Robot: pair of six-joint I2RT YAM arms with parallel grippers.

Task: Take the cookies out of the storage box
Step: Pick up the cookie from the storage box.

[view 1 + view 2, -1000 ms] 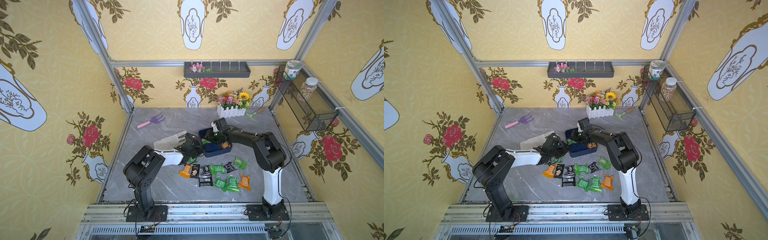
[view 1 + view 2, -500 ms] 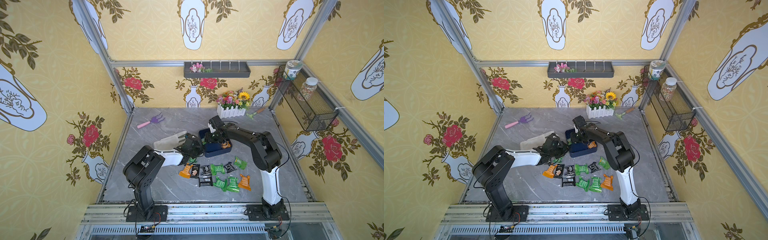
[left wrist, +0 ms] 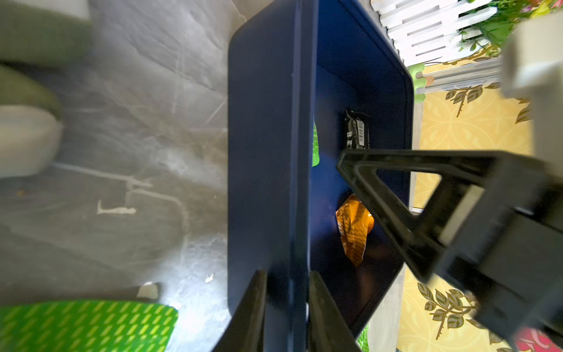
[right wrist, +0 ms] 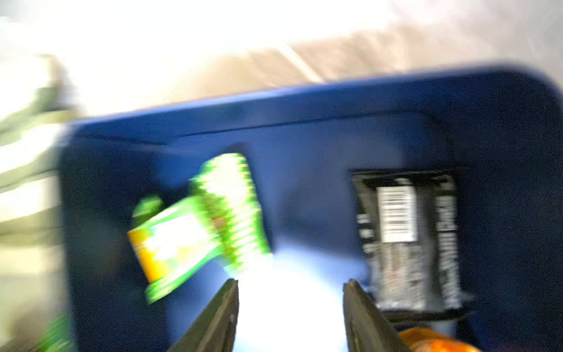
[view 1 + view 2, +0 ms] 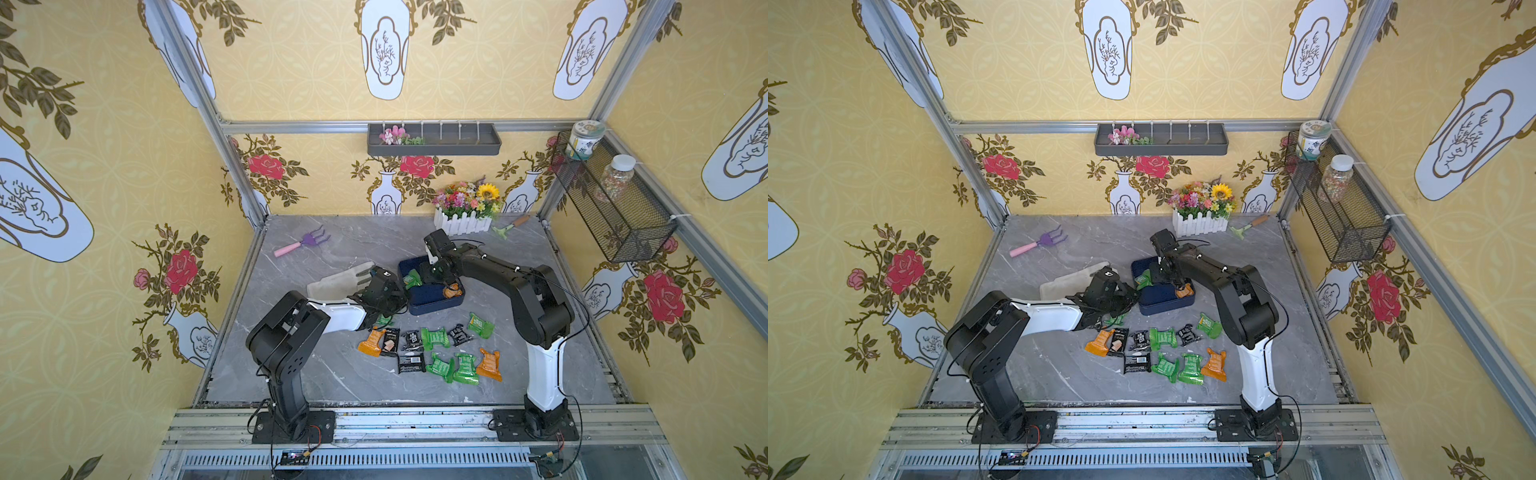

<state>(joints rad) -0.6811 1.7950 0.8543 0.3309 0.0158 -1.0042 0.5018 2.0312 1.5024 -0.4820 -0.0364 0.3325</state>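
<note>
Cookies: 3 in storage box (image 5: 434, 306) – green pack (image 4: 207, 219), black pack (image 4: 408, 237), orange pack (image 3: 355, 228).
R claw (image 4: 291, 282): jaws apart, empty; down inside box btwn green & black packs, black one just beside a finger.
L claw (image 3: 288, 274): clenched on box side wall, one finger inside, one outside.
Vs 1 s ago: R jaws a bit wider; box & L grip same.
Table (image 5: 332, 374): loose packs (image 5: 434, 337) spread in front of box.

Both top views looking down from high above tabletop's (image 5: 332, 249) front edge, sharing whole scene. Wrist cameras peering close into storage box (image 3: 268, 152), right one blurring.
</note>
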